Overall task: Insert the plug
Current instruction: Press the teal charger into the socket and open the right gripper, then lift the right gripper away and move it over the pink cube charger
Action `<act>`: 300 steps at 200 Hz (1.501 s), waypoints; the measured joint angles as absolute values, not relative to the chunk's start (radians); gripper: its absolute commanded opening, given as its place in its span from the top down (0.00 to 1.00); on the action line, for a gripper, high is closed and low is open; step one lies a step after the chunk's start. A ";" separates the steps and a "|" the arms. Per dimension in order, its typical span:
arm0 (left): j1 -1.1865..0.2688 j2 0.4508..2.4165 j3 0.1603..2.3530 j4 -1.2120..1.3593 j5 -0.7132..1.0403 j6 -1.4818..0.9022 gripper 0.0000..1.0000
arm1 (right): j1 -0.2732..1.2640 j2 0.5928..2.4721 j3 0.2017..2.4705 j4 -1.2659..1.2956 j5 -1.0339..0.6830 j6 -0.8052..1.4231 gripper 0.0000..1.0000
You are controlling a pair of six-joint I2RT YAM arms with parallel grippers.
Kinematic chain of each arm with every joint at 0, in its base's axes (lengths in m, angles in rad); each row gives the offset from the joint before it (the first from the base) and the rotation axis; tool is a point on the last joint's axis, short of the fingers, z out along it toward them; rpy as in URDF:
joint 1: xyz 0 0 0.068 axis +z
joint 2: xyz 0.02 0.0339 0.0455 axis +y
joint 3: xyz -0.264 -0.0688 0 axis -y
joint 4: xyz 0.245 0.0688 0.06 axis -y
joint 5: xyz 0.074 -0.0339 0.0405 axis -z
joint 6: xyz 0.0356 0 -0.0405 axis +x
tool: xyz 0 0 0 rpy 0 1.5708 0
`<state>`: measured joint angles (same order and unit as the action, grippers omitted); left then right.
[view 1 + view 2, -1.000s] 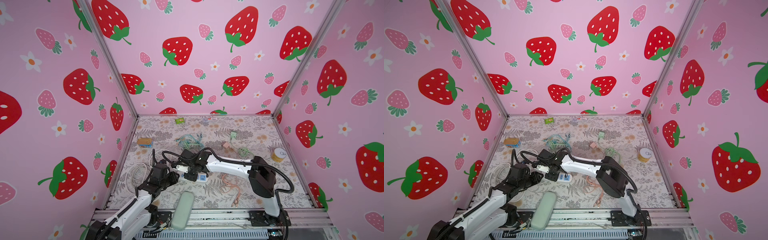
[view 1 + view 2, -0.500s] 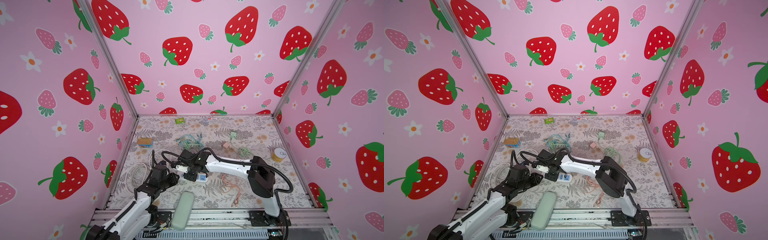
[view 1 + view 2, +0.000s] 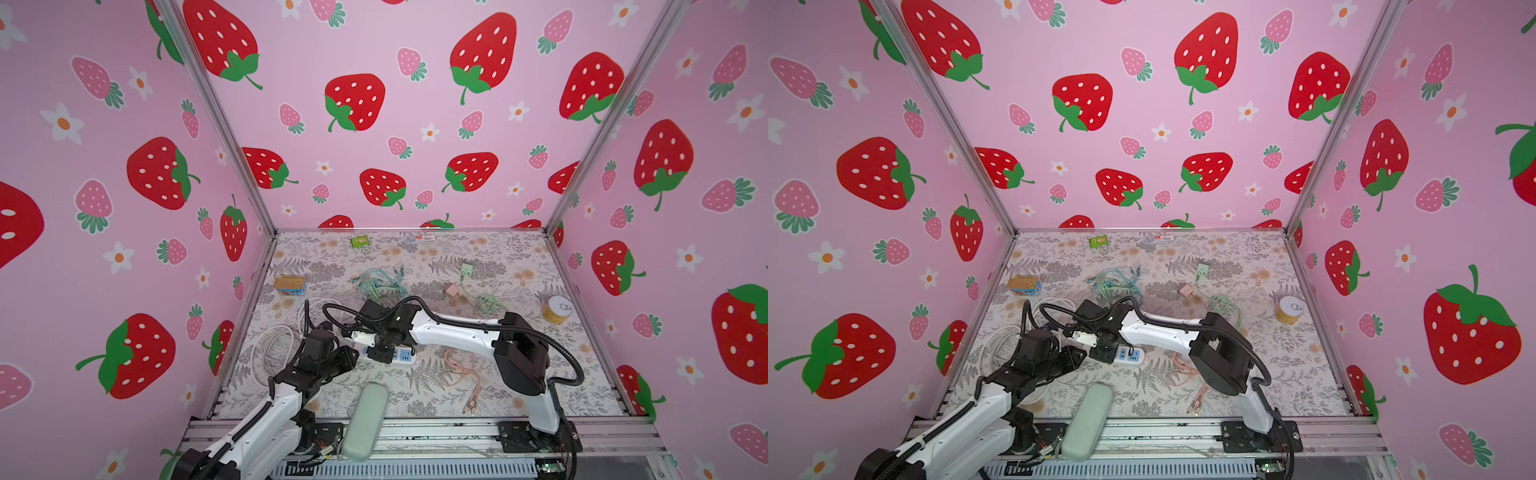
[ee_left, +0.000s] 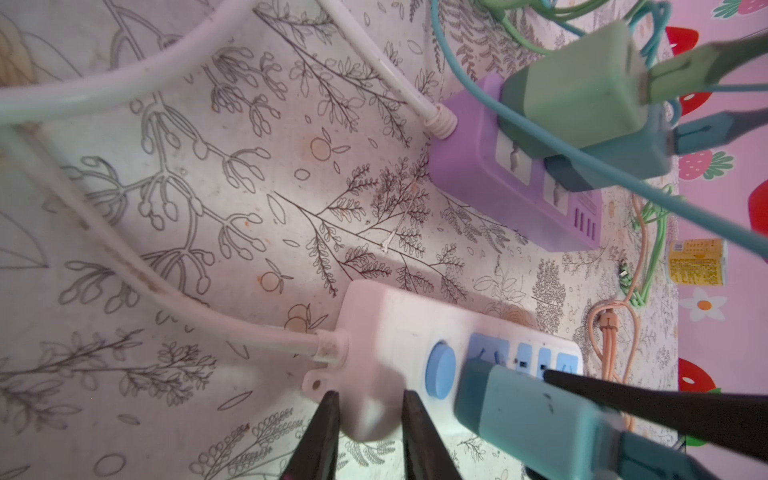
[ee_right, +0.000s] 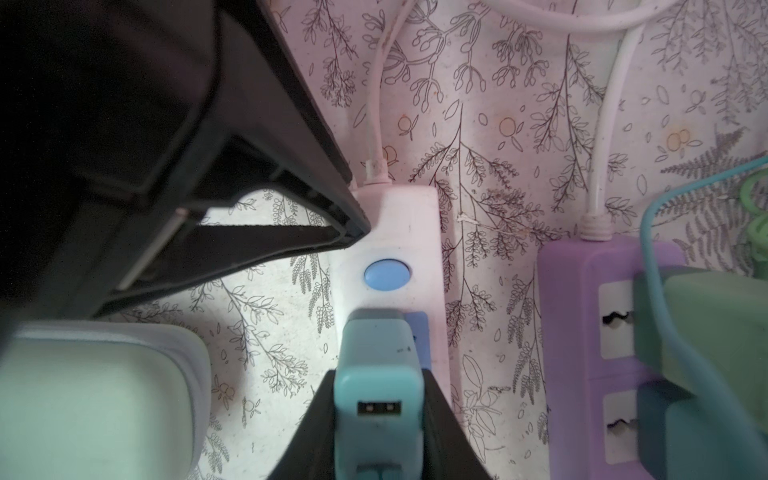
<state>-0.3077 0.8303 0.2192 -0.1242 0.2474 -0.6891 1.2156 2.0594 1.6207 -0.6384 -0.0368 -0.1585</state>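
Plainly, the step in hand is seating the plug (image 5: 378, 390), a teal charger block, into the blue socket (image 4: 488, 349) of the white power strip (image 5: 395, 224); the right gripper (image 5: 378, 415) is clenched on the block's two sides and holds it over that socket, just past the round blue button (image 5: 387, 274); the left gripper (image 4: 370, 432) is pinched on the strip's cable-end corner, pinning it to the table (image 4: 208, 208). To do this well, I judge the block should be squared to the strip's face before any push (in the left wrist view it looks tilted, one edge low over the socket), then pressed straight along the prongs; the left arm's hold should take the load so the strip neither slides nor tips; a skewed push could bend the prongs or lever the strip up. The right wrist view looks down the block's back, showing its USB port (image 5: 380, 408) and how it sits across the strip's width; the left wrist view shows the block from the side, and so its lean; the prongs are hidden in both, so whether they have entered I cannot tell. In both top views the arms cover the meeting point and only the strip's far end (image 3: 405, 356) shows; the purple power strip (image 4: 519, 187) lying beside, chargers (image 4: 582, 83) plugged in, I can make out only from the wrists.
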 measured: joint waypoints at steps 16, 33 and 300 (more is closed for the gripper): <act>-0.308 0.830 0.219 -0.125 0.247 -0.689 0.71 | 1.214 2.059 1.621 -0.638 -0.043 -0.159 0.70; -0.308 0.830 0.219 -0.125 0.247 -0.689 0.71 | 1.212 2.058 1.621 -0.638 -0.051 -0.159 0.64; -0.308 0.846 0.220 -0.112 0.259 -0.680 0.69 | 1.048 1.656 1.243 -0.545 -0.244 -0.088 0.41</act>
